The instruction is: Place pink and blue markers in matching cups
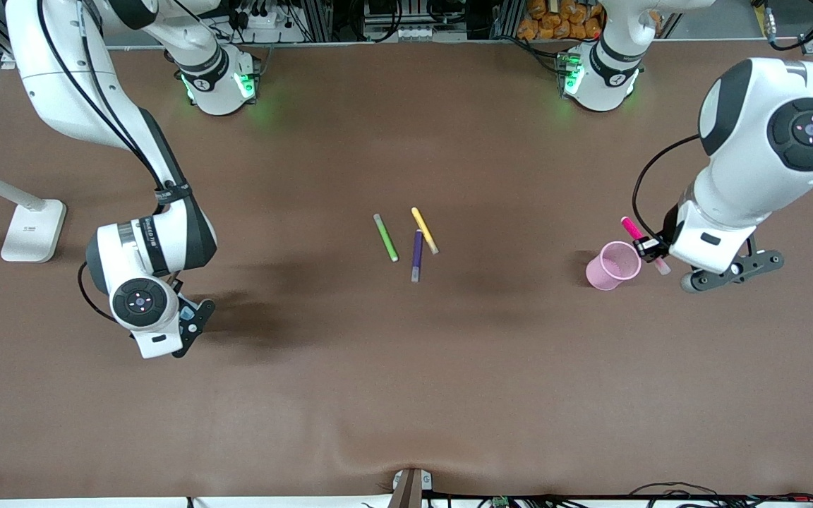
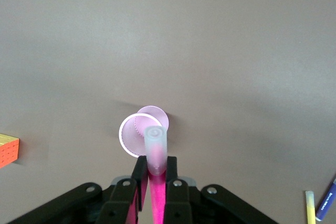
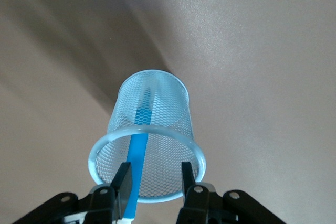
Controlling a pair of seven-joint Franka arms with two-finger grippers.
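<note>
The pink cup [image 1: 615, 265] stands upright toward the left arm's end of the table. My left gripper [image 1: 650, 248] is shut on the pink marker [image 1: 631, 228] and holds it tilted high above the cup. In the left wrist view the marker's pale end [image 2: 155, 141] points down over the pink cup [image 2: 131, 135] between the fingers of my left gripper [image 2: 155, 174]. My right gripper [image 3: 155, 182] is open over the blue mesh cup [image 3: 157, 114]. The blue marker [image 3: 137, 153] leans inside that cup, close to one finger. In the front view my right gripper [image 1: 188, 321] hides the blue cup.
A green pen [image 1: 385, 238], a yellow pen [image 1: 424, 230] and a dark purple pen [image 1: 417, 255] lie at the table's middle. A white stand base [image 1: 32, 229] sits at the right arm's end. An orange block [image 2: 8, 150] shows in the left wrist view.
</note>
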